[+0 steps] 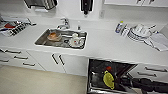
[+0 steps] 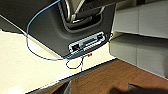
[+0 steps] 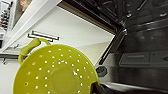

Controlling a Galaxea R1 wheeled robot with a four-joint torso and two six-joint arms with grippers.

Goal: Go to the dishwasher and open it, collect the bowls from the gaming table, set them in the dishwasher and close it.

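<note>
Inside your open dishwasher (image 1: pixel 100 72), dark-walled, the right gripper (image 3: pixel 96 88) carries a perforated yellow-green plastic bowl (image 3: pixel 55 72); finger state indiscernible.

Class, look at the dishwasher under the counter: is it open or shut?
Open. The dishwasher shows its dark interior below the counter, with a yellow-green perforated bowl at the opening.

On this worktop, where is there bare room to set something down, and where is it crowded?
Bare: the white counter between the sink and the stacked plates, above the open dishwasher. Crowded: the sink basin with dishes, the far right with plates and papers, and the left corner.
</note>
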